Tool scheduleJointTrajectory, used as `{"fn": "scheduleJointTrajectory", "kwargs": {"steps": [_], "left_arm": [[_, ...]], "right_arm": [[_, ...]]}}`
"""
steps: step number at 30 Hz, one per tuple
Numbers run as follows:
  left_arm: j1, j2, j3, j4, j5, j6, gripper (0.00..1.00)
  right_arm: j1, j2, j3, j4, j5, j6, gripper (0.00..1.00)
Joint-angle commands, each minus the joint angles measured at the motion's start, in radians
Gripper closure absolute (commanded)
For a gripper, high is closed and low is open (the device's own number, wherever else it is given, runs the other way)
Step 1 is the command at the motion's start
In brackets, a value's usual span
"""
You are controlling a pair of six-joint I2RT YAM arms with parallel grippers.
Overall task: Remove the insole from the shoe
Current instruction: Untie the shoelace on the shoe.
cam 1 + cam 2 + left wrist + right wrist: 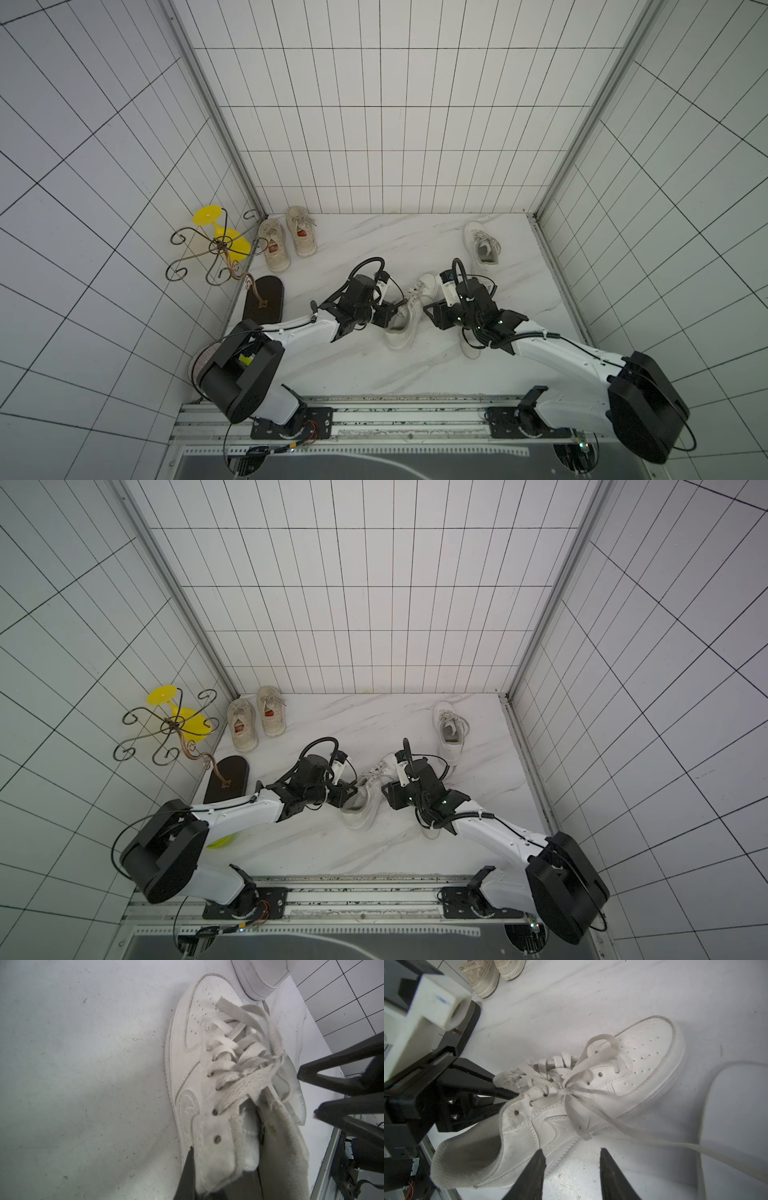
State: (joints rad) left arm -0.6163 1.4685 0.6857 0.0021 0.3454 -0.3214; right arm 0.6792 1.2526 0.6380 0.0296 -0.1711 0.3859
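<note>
Well out past the left fingers point(481, 1080), at the wall, are a curled metal stand point(216, 249) and a yellow glass point(206, 217). The stand's foot is a dark oval base, and a pair of beige shoes point(275, 245) sits near it.

The left fingers are clenched on the upper edge of the white shoe point(409, 318) by the top lace holes. One finger is outside the opening and the other is inside it. The shoe rests on the marble worktop point(374, 365) between the two sets of fingers. Its heel points toward the robot's base, its toe points away, and its laces are loose.

The right fingers point(533, 1176) stand apart, released and grasping nothing, just beside the shoe's flank.

The insole point(737, 1126) is out of the shoe. It lies flat on the worktop on the side of the right fingers away from the shoe. In both top views only its end shows from under the right arm. One lace trails across it.

Beyond the right fingers, toward the back wall, lies a second white shoe point(484, 245).
</note>
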Motion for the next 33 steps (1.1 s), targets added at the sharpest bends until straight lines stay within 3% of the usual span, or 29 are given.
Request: {"fn": "scheduleJointTrajectory", "kwargs": {"steps": [1,23,31,33], "left_arm": [[-0.008,-0.031,0.017,0.082,0.039,0.013,1.00],[-0.039,-0.052,0.018,0.080,0.039,0.028,1.00],[-0.040,-0.060,0.013,0.086,0.029,0.026,1.00],[-0.040,-0.064,0.012,0.081,0.007,0.023,1.00]], "right_arm": [[0.008,0.034,0.123,0.040,-0.020,0.016,0.60],[0.024,0.135,0.166,0.035,0.071,-0.016,0.84],[0.062,0.143,0.187,-0.007,0.215,-0.032,1.00],[0.062,0.124,0.181,-0.017,0.267,-0.024,1.00]]}}
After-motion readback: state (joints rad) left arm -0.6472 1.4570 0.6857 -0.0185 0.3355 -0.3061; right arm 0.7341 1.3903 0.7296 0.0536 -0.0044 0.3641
